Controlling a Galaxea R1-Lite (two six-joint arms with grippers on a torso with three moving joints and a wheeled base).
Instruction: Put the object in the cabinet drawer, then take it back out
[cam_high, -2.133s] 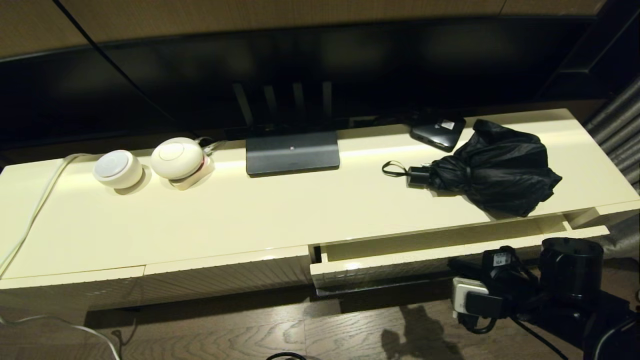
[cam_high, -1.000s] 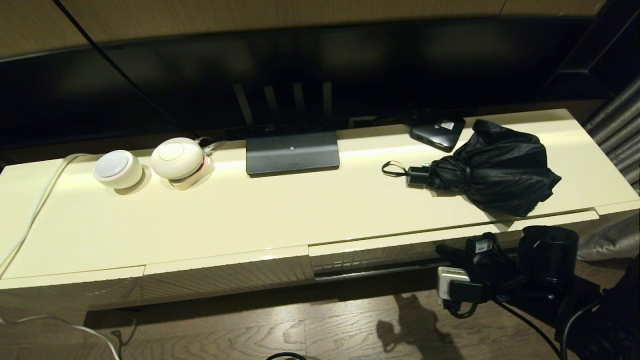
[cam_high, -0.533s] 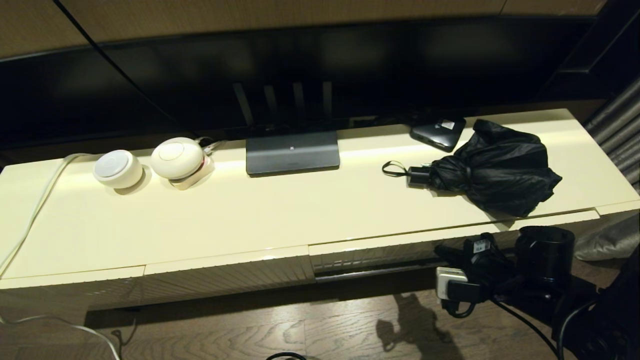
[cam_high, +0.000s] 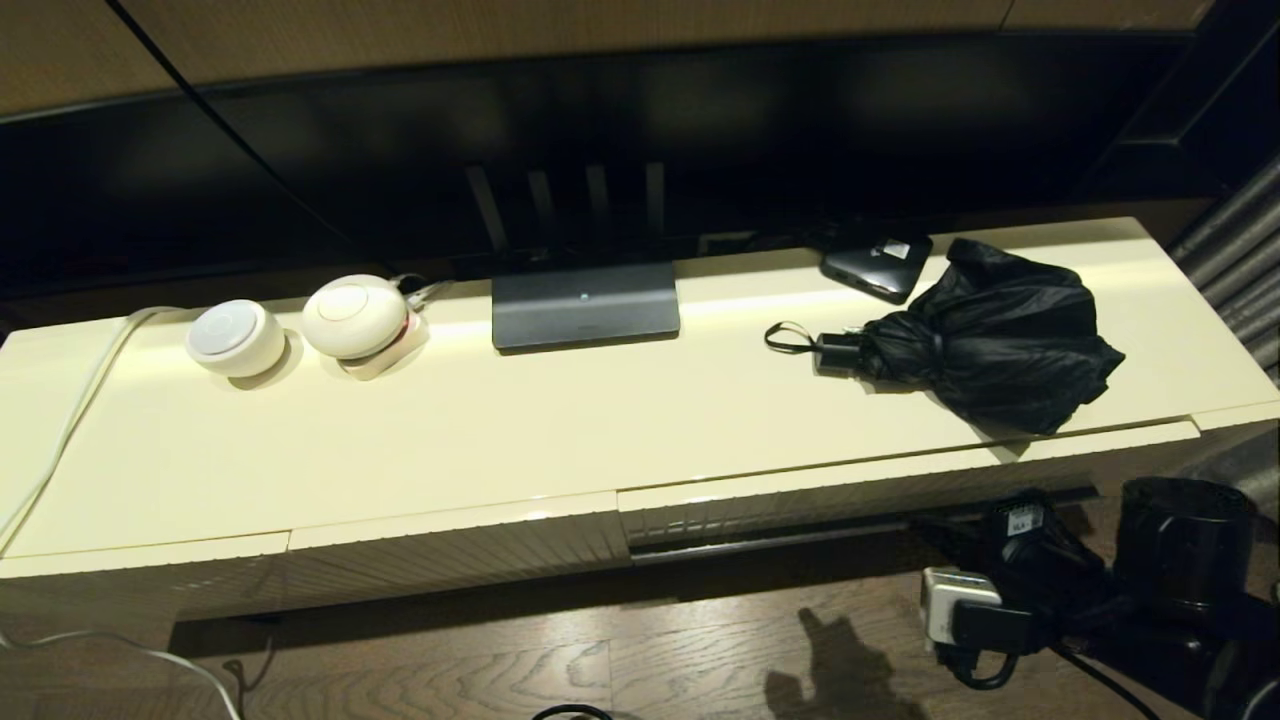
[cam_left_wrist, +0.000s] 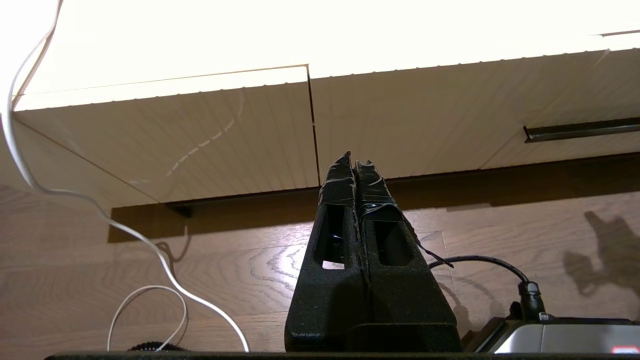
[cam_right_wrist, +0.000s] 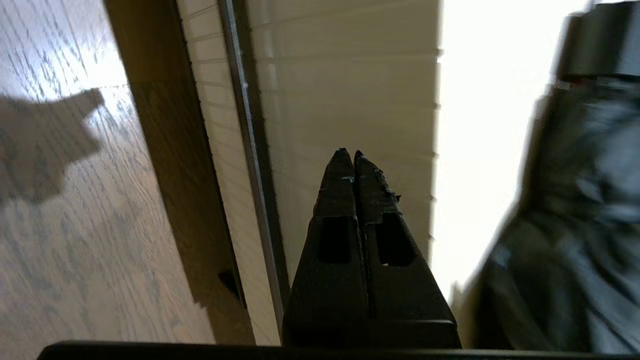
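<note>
The black folding umbrella lies on the right of the cream cabinet top, its handle and wrist loop pointing left. In the right wrist view the umbrella shows as a dark mass over the edge. Below it the ribbed cabinet drawer is pushed in flush, its dark bar handle along the bottom. My right gripper is shut and empty, a little off the drawer front and apart from the bar. My left gripper is shut, parked low before the left panels.
A small black box with a white label sits behind the umbrella. A dark router stands mid-top, two white round devices at the left, and a white cable runs off the left edge. Wooden floor lies below.
The drawer, partly open 2.1 s ago, was pushed shut by 1.0 s ago. Since then my right arm has drawn back from the front, toward me and to the right.
</note>
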